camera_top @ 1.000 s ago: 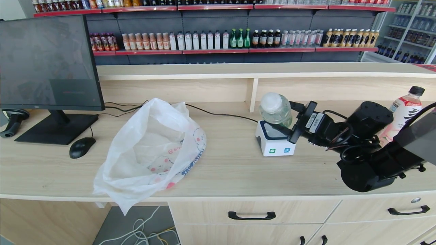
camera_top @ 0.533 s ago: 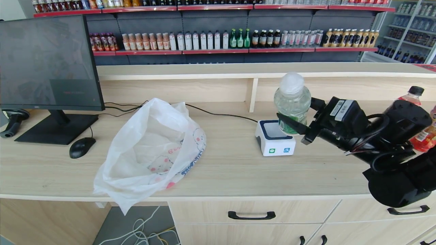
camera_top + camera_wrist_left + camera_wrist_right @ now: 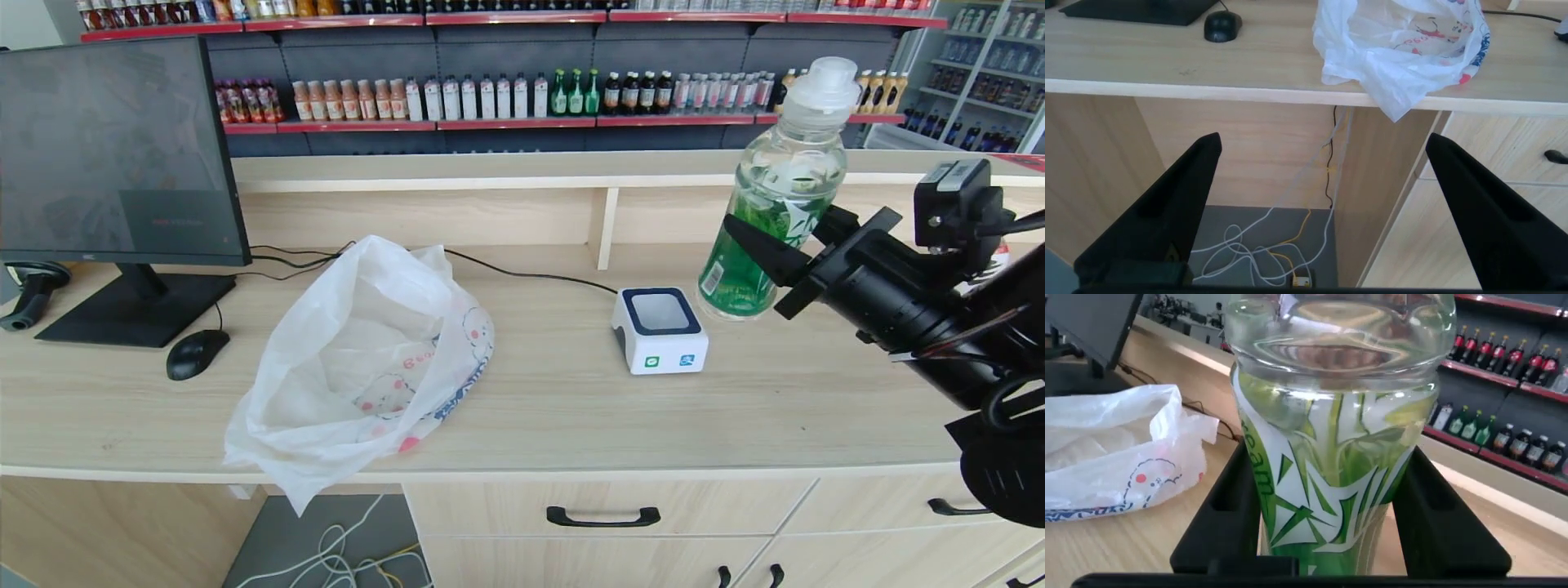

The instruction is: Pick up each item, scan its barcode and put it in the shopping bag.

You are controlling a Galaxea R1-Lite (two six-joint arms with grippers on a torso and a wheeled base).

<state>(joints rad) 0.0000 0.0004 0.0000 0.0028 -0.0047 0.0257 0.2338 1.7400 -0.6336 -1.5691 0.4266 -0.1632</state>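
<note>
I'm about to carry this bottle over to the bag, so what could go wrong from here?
The right claw grips the green-labelled bottle low, most of it above; it could tip in transit.
The barcode scanner sits between it and the shopping bag; a low path might hit it.
The bag is slumped, one corner hanging over the counter edge; the bottle could miss or drag it off.

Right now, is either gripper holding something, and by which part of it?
The right gripper holds the bottle by its green-labelled body, one finger on each side. The left gripper is open and holds nothing.
</note>
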